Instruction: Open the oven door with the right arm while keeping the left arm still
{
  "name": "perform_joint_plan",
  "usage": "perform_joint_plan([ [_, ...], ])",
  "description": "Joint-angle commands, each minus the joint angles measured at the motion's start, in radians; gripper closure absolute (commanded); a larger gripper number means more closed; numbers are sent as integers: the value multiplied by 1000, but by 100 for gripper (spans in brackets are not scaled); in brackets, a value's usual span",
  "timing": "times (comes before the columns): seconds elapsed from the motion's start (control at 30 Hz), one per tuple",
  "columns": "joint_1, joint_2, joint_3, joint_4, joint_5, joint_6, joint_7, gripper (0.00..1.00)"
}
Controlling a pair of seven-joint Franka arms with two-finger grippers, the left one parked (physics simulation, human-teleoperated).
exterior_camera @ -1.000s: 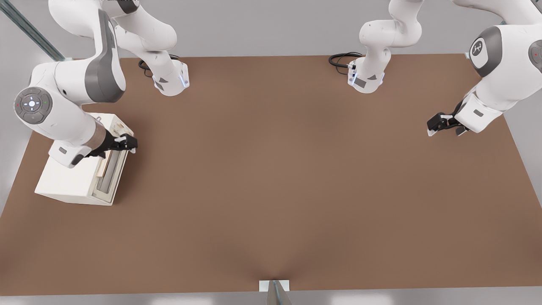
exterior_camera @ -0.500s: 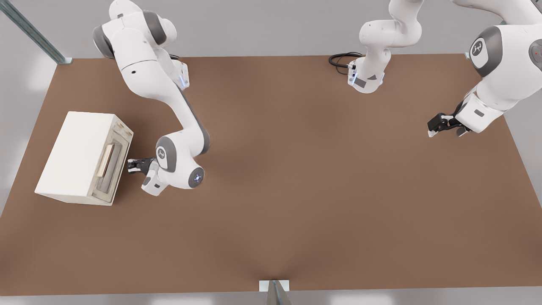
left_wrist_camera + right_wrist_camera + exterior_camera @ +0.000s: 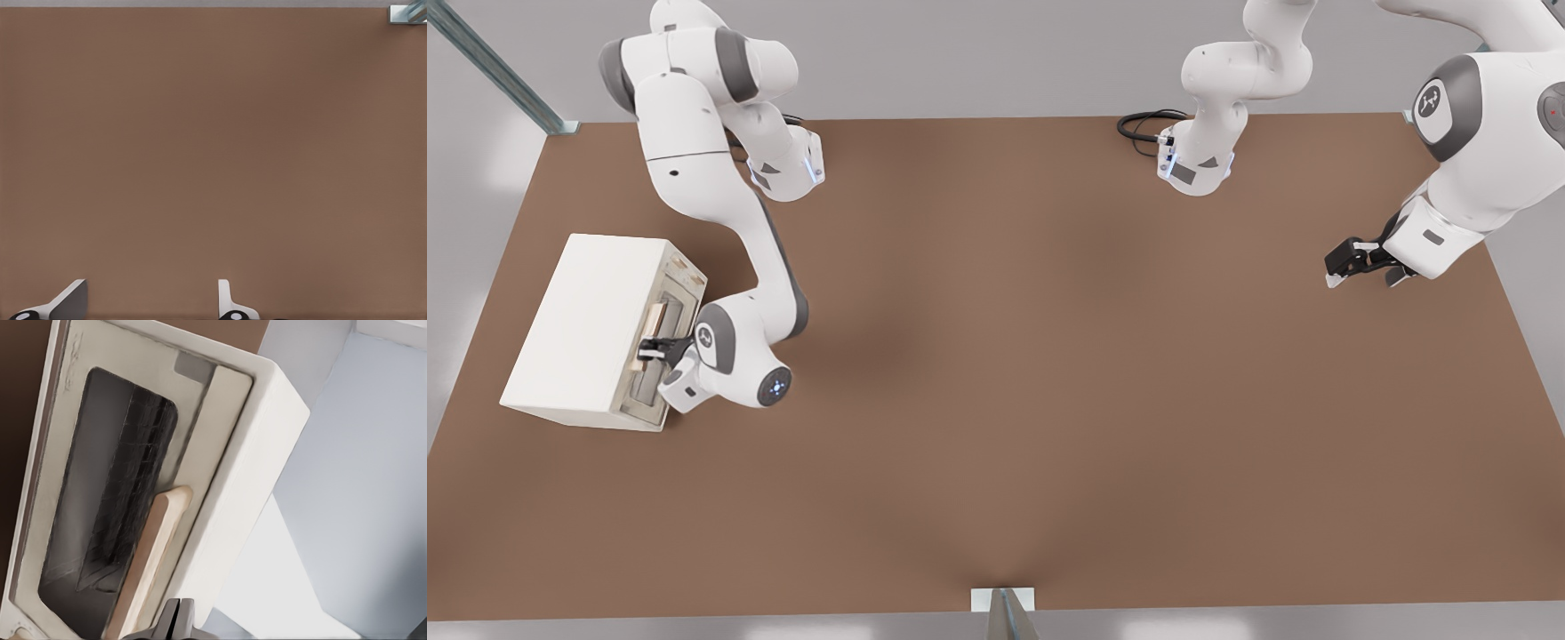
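The cream oven door (image 3: 660, 356), grey-windowed with a tan bar handle (image 3: 145, 565), sits shut; the right arm's gripper (image 3: 655, 349) is at the handle.

Arms: you have two white Franka arms; right arm (image 3: 720, 231) at the oven.
Grippers: two; working gripper (image 3: 655, 349) sits at the door handle, fingers together.
Ovens: one cream oven (image 3: 587, 329).
Oven doors: one oven door (image 3: 100, 487).
Handles: one tan bar handle (image 3: 147, 560).
Tables: one brown table (image 3: 1049, 400).
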Motion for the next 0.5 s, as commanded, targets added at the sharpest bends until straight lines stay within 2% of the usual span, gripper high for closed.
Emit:
perform_joint_plan([
  [0.0,-2,-4,-19,-16,-1,56,197,100],
  [0.47,-2,4,-39,-48,-7,83,197,100],
])
